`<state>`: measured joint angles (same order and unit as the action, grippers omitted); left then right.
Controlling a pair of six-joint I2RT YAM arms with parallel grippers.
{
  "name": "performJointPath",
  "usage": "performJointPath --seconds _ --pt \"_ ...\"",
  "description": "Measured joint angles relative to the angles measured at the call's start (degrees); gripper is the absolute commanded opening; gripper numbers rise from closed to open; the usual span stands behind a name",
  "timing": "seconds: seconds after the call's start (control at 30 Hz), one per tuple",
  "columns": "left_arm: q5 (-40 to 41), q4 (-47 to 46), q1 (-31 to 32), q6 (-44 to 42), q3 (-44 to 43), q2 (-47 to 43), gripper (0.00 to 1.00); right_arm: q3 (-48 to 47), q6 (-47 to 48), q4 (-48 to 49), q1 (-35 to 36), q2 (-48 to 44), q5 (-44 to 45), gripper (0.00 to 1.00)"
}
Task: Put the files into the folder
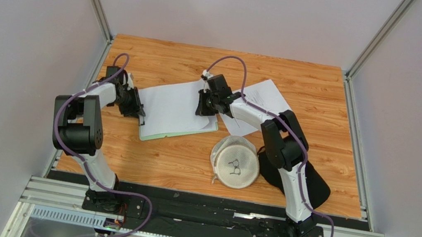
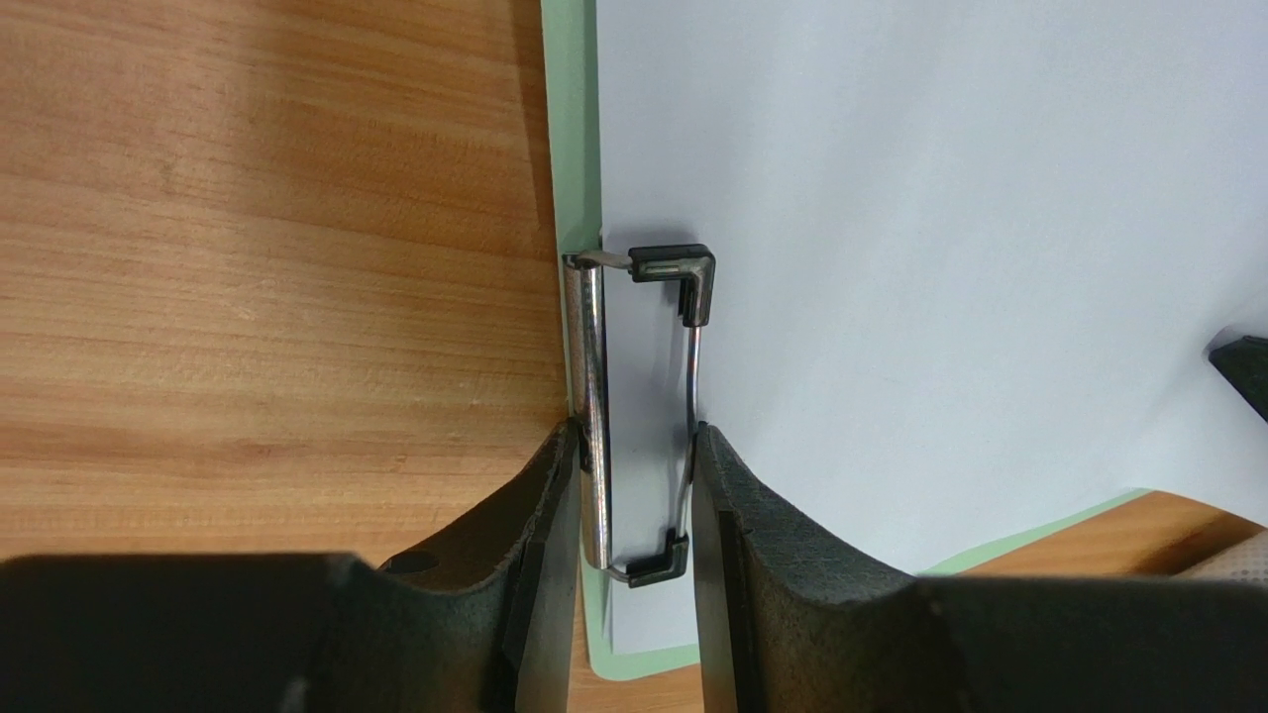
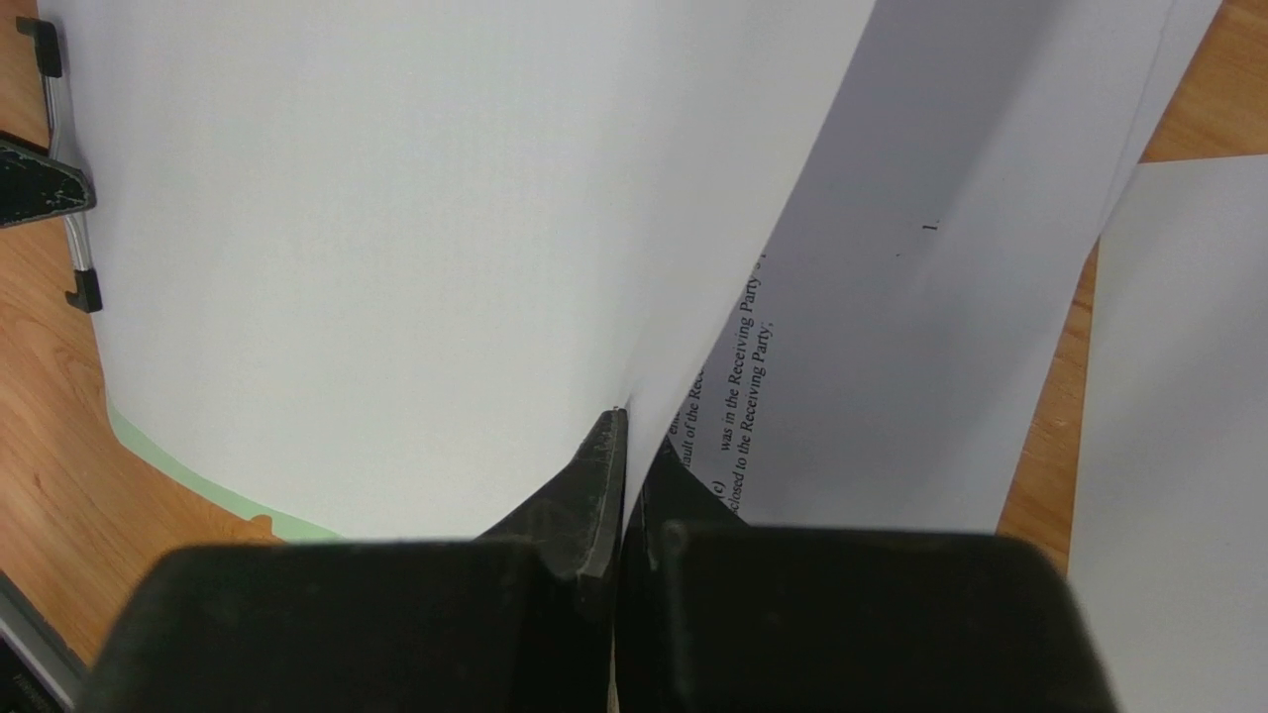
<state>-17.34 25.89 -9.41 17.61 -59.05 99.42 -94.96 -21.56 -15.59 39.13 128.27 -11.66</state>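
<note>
The light-green folder (image 1: 183, 134) lies left of the table's middle with a white sheet (image 1: 172, 108) on it. My left gripper (image 1: 135, 107) is shut on the folder's metal clip (image 2: 643, 409) at its left short edge; the fingers (image 2: 521, 550) squeeze the clip from both sides. My right gripper (image 1: 205, 104) is shut on the right edge of that sheet (image 3: 372, 253), which bends up between the pads. The folder's green corner also shows in the right wrist view (image 3: 164, 453). More sheets (image 1: 259, 104) lie to the right, one with printed text (image 3: 893, 297).
A white round cloth item (image 1: 236, 163) with a small drawing lies near the front, beside a black cap (image 1: 316, 187). Metal frame rails run along both table sides, and grey walls enclose the table.
</note>
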Motion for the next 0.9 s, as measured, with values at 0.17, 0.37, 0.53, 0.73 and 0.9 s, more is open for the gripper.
performJointPath --seconds 0.17,0.37,0.53,0.73,0.9 --pt "1.3 3.2 0.0 -0.6 -2.2 0.9 0.11 -0.4 -0.5 0.0 -0.6 0.0 -2.9 0.28" --pt "6.3 8.5 0.4 -1.3 -6.9 3.7 0.42 -2.8 -2.4 -0.2 -1.1 0.2 -8.1 0.7" --pt "16.7 15.7 0.5 -2.5 -12.5 4.2 0.99 -6.8 -2.0 -7.0 -1.9 -0.6 -8.4 0.81" --pt "21.9 20.0 1.3 -1.6 -15.8 -1.5 0.99 -6.7 -0.7 -17.2 -8.2 -9.0 -2.4 0.81" --pt "19.1 17.6 8.7 1.9 -17.5 -8.0 0.83 -4.3 -0.9 -19.2 -21.3 -16.0 4.7 0.79"
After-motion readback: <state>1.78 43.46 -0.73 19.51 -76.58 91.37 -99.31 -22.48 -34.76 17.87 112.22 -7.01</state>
